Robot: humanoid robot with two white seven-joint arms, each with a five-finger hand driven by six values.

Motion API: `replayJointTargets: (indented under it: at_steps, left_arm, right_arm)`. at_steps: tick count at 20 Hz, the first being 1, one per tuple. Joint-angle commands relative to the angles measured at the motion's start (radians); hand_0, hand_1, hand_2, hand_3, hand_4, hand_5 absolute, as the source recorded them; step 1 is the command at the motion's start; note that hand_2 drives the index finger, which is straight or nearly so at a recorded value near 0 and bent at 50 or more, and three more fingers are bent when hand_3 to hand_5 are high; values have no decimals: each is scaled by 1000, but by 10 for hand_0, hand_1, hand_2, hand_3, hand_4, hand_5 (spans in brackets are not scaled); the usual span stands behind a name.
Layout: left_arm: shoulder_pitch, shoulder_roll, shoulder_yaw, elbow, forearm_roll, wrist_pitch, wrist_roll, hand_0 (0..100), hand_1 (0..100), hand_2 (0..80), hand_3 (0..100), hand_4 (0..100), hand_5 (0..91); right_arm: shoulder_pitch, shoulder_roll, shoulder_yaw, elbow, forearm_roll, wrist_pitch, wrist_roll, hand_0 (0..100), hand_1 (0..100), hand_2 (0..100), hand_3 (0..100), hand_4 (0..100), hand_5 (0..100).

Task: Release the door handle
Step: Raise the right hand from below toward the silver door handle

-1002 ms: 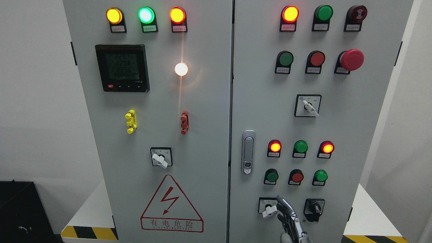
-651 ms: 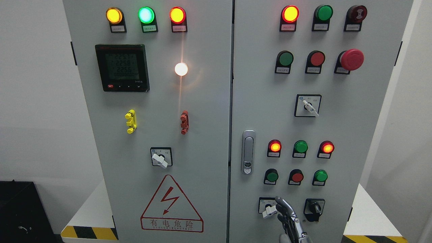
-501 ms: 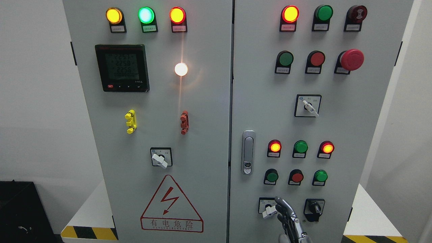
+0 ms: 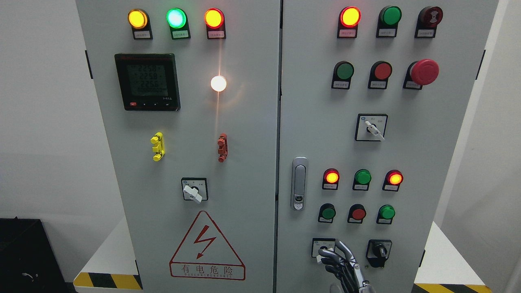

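right hand [image 4: 340,264] — fingers curled over white switch [image 4: 324,255], apparently gripping it, low on right door | handle [image 4: 299,183] untouched above-left, well apart, flush at door's left edge | hand closing, not releasing | left hand unseen

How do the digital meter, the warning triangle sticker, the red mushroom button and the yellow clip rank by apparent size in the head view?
1. Warning triangle sticker, largest.
2. Digital meter.
3. Red mushroom button.
4. Yellow clip, smallest, though taller and narrower than the button, so that pair is close.
All sit on the same cabinet front.
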Motion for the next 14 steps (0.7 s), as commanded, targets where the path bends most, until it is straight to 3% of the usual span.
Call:
replayJointTargets:
  at_steps: [1,7,14]
  left_arm:
    - [17,0,0,0,0,2,0,120,556,0,0,0,0]
    - [17,0,0,0,0,2,0,120,556,0,0,0,0]
    - [17,0,0,0,1,2,0,120,556,0,0,0,0]
  right_arm:
    - [-12,1,-2,4,86,5,0,443,320,78,973,1000,1000]
    - [-15,4,-8,1,166,25,-3,403,403,151,1000,1000,1000]
    - [-41,6,-19,1,263,23,-8,354,458,164,1000,1000,1000]
